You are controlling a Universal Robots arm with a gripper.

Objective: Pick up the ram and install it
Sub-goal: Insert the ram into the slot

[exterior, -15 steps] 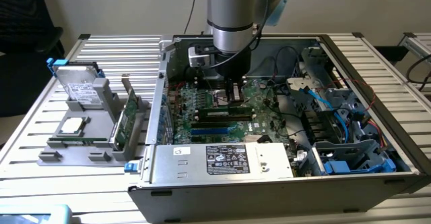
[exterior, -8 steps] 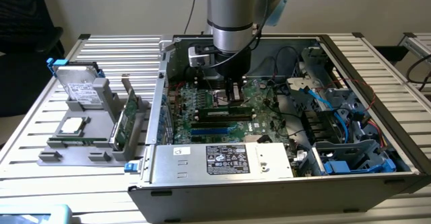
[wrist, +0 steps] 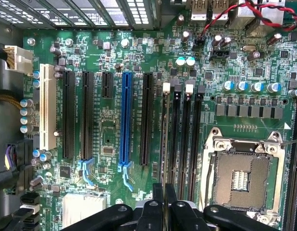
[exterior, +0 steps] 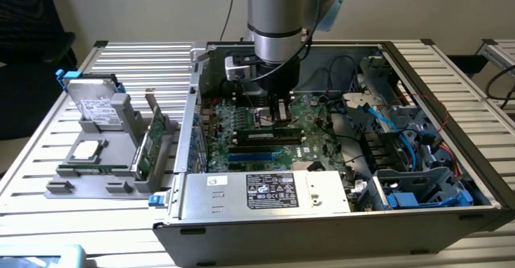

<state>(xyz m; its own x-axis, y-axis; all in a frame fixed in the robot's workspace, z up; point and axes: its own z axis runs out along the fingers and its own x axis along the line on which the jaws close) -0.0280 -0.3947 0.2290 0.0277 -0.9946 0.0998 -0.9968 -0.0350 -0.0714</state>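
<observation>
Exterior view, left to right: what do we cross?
hard drive → green expansion card → gripper → blue cables

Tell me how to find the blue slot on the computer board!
Look inside the open computer case at the big green board. Long slots sit side by side on it. The blue slot stands out by colour: its neighbours on both sides are black slots.

Open computer case [exterior: 322, 235] on slatted desk [exterior: 120, 63]. Gripper [exterior: 280, 116] lowered over motherboard [exterior: 241, 122]; ram [exterior: 269, 136] is held between its fingers, over the slots. Grey holder [exterior: 81, 186], exterior view's left: hard drive [exterior: 98, 108], processor [exterior: 87, 150], green card [exterior: 151, 144].
</observation>
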